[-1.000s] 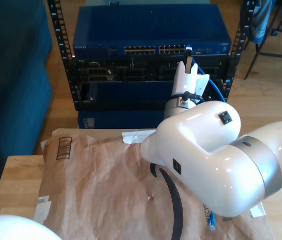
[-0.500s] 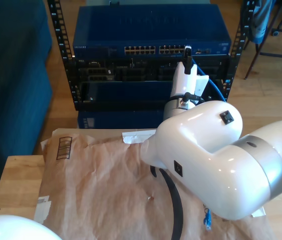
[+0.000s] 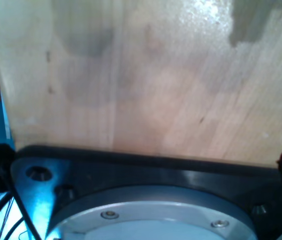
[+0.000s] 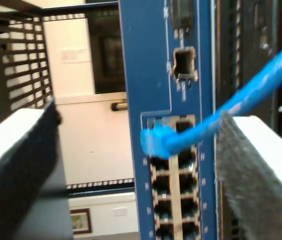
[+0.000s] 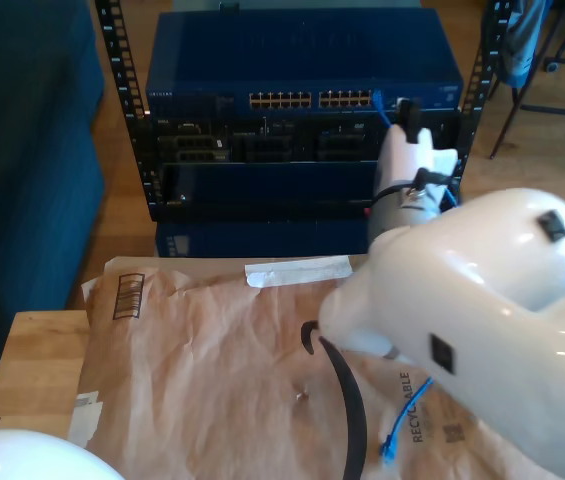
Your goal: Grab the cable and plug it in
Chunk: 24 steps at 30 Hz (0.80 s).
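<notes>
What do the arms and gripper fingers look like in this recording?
The arm is glossy white with rounded joint housings, small black square marks and a grey ring. My second gripper has white fingers faced with dark grey padding. A thin black wire crosses the white wrist.

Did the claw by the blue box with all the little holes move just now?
Yes. My second claw slid toward the exterior view's right along the blue switch, away from the ports, leaving the cable plugged in.

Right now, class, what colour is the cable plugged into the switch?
Bright blue. The cable shows best in the second wrist view, its plug in a port.
</notes>
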Available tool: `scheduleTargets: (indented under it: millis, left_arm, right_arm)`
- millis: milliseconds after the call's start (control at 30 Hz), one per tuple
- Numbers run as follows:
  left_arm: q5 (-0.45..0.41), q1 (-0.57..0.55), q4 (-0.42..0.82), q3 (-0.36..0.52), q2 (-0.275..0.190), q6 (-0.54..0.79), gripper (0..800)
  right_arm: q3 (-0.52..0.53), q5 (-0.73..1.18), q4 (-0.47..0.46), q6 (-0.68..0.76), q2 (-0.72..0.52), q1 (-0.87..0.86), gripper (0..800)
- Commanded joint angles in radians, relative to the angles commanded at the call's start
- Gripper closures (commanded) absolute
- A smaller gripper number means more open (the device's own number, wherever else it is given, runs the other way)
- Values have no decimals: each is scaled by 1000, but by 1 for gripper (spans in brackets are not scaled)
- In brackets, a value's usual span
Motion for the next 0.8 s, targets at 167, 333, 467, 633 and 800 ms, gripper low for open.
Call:
scheduleTargets:
  millis: [167,333,467,633,800]
  left_arm:
    - [0,2,0,0,0,0,0]
    - [0,2,0,0,0,0,0]
    - [0,2,0,0,0,0,0]
    - [0,2,0,0,0,0,0]
    - [0,0,0,0,0,0,0]
  right_arm:
    - [104,132,-3,-2,-144,-86,71]
    - [149,334,-81,-3,-270,-247,41]
    - [143,574,-146,-14,-358,-408,13]
    - [150,873,-364,-25,-456,-600,11]
    - [129,1162,-526,-104,-508,-786,10]
